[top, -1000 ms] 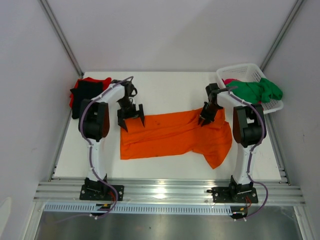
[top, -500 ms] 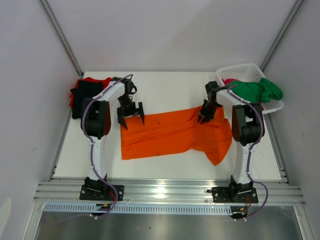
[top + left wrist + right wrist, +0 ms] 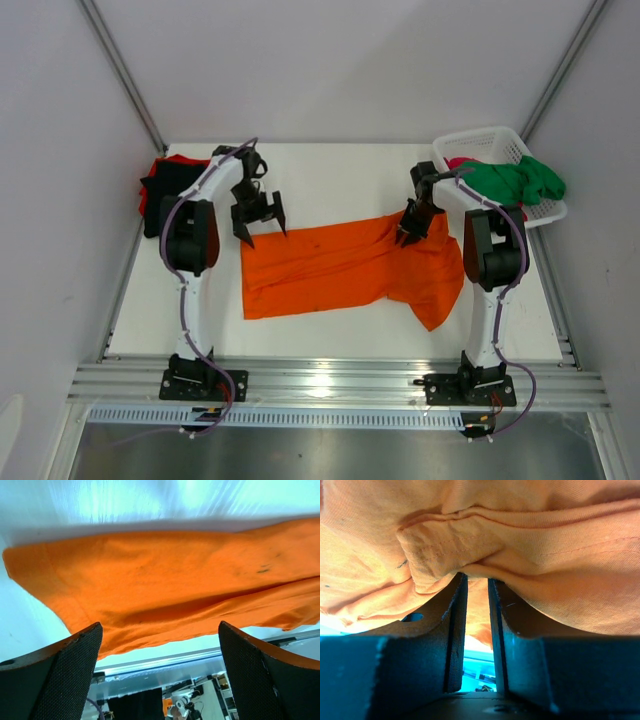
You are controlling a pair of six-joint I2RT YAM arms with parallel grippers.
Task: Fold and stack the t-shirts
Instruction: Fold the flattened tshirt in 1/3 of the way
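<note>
Orange t-shirt [image 3: 340,265] lies spread across the middle of the table [image 3: 330,180]. Its long axis runs left to right between our two arms, with the right end a little farther from the bases than the left. On the right side a loose flap trails toward the near edge.

Our left arm reaches out and bends down over the shirt's far left corner, and our right arm does the same over the far right edge. The left gripper [image 3: 265,235] hangs just above that corner, jaws spread wide and nothing in them. Its wrist view shows the cloth lying directly beneath.

The right gripper [image 3: 408,238] is nipped onto a bunched fold of the shirt's stitched edge, and its wrist view shows that fold pinched between the fingers [image 3: 455,610].

We judge that the far left corner is the part lacking a grip. The left gripper is nearest to it and needs only a short drop onto the cloth.
</note>
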